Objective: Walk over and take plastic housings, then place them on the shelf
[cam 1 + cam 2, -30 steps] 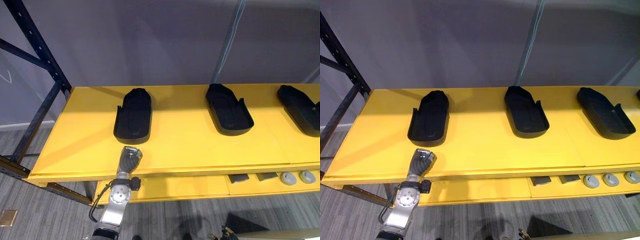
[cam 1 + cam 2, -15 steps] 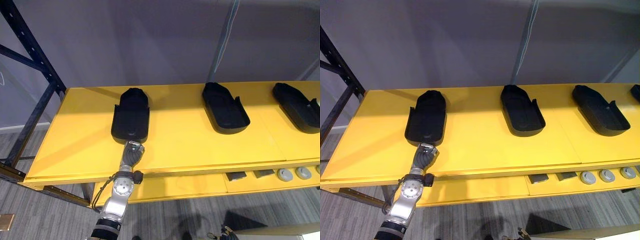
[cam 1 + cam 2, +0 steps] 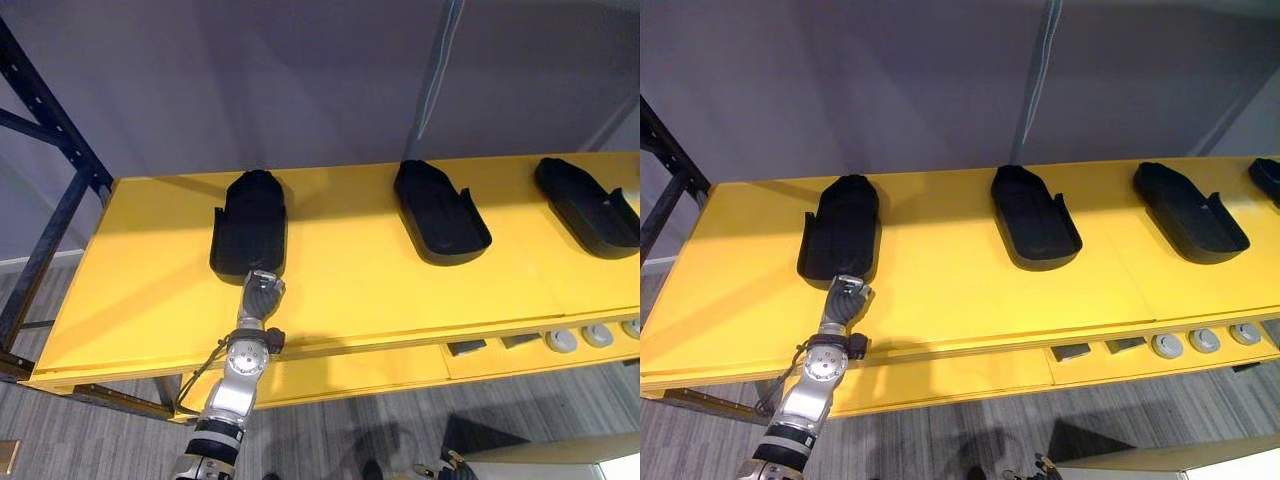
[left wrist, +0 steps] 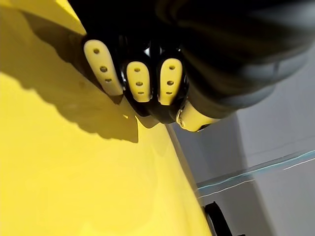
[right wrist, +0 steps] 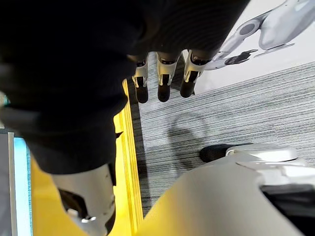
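A dark steel rack upright [image 3: 45,110] stands at the far left, at the end of the yellow shelf [image 3: 350,290]. On the shelf's left part lies the leftmost plastic housing [image 3: 250,225] — black, hollow side up, long axis running front to back. The left hand [image 3: 261,293] reaches up from below the shelf's front edge and rests on the yellow board right at the near end of this housing. Its fingers [image 4: 139,81] lie side by side, only loosely bent, with the thumb [image 4: 193,118] beside them. Nothing is clasped between them, and the fingertips seem to meet the housing's near edge, though the contact itself is hard to make out.

Further right, well apart, the second housing [image 3: 440,213] lies hollow side up and slightly angled, in front of a grey post [image 3: 435,75] that rises behind the shelf. The third housing [image 3: 588,205] lies the same way near the right side, and a fourth housing [image 3: 1268,175] shows at the very edge.

Below the front edge a lower yellow shelf [image 3: 340,368] carries small dark blocks [image 3: 466,347] and grey round discs [image 3: 562,341] toward the right.

The right hand [image 5: 164,83] hangs beside a yellow shelf edge over grey carpeted floor [image 5: 216,123] — fingers straight and relaxed, holding nothing.
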